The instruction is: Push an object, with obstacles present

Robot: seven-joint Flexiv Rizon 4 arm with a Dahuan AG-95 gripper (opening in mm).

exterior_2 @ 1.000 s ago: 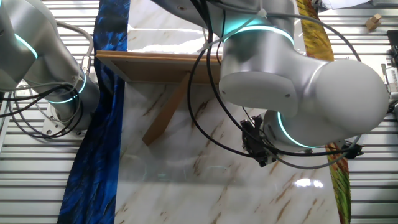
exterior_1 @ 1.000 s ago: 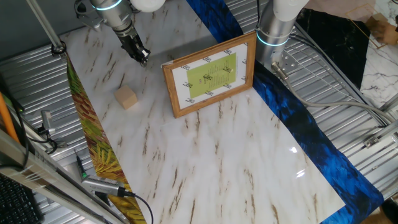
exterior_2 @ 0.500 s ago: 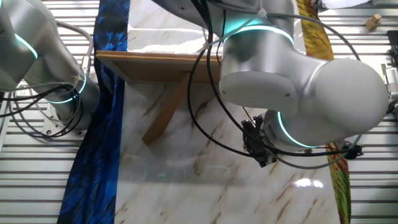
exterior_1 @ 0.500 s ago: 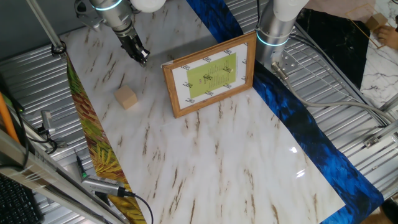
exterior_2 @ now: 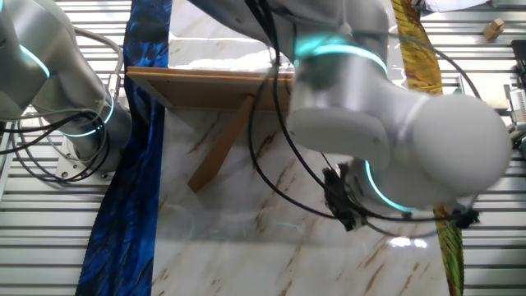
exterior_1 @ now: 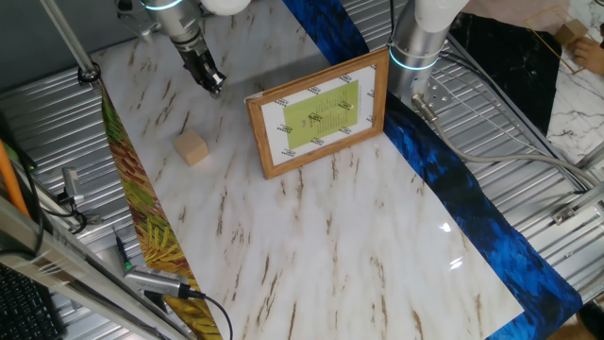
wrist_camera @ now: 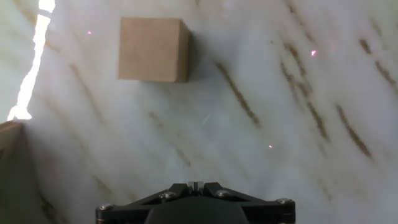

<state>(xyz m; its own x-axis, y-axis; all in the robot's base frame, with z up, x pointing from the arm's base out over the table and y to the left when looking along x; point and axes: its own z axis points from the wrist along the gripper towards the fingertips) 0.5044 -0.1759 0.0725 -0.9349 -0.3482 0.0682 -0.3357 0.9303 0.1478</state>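
Note:
The small pale tan wooden cube (exterior_1: 192, 148) sits on the marble tabletop, left of the picture frame. In the hand view the cube (wrist_camera: 153, 50) lies at the upper left, well ahead of the fingers. My gripper (exterior_1: 213, 87) hangs above the table behind the cube, its fingers closed together and empty; in the hand view the gripper (wrist_camera: 196, 185) shows only its tips, pressed shut. The brown wooden picture frame (exterior_1: 319, 111) with white mat and yellow-green sheet stands propped upright right of the cube. Its back and stand (exterior_2: 218, 123) show in the other fixed view.
A second robot base (exterior_1: 422, 52) stands behind the frame. A blue cloth strip (exterior_1: 462, 198) runs along the table's right side, a yellow-green leafy strip (exterior_1: 142, 227) along the left. Cables and tools (exterior_1: 151, 281) lie by the front left corner.
My gripper has shifted slightly. The arm is blurred with motion in the other fixed view. The cube and frame have not moved.

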